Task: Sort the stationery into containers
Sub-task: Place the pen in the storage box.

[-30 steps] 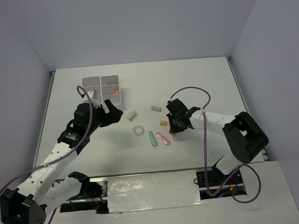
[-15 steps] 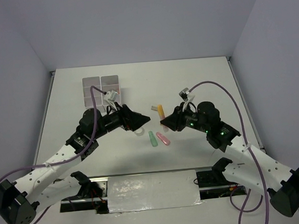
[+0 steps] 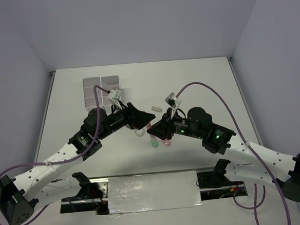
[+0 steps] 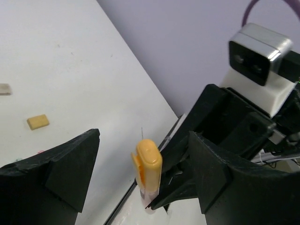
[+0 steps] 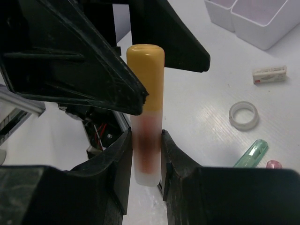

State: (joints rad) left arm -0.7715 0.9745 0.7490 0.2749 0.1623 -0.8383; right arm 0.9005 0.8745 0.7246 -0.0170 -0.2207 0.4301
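White table (image 3: 204, 83) below, and up in the air the right gripper (image 5: 145, 154) is clamped on the orange marker (image 5: 146, 79), cap up! Left gripper (image 4: 143, 145) gapes wide either side of that cap. Tape ring (image 5: 243, 116) and green marker (image 5: 251, 153) lie on the table; white box (image 3: 101, 85) sits far-left.

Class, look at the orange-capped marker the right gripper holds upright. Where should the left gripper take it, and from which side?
Grip the marker by its orange cap, the free end standing above the right gripper, which clamps the pale lower barrel. Bring the open left gripper over that end, one finger either side, closing across the round width.
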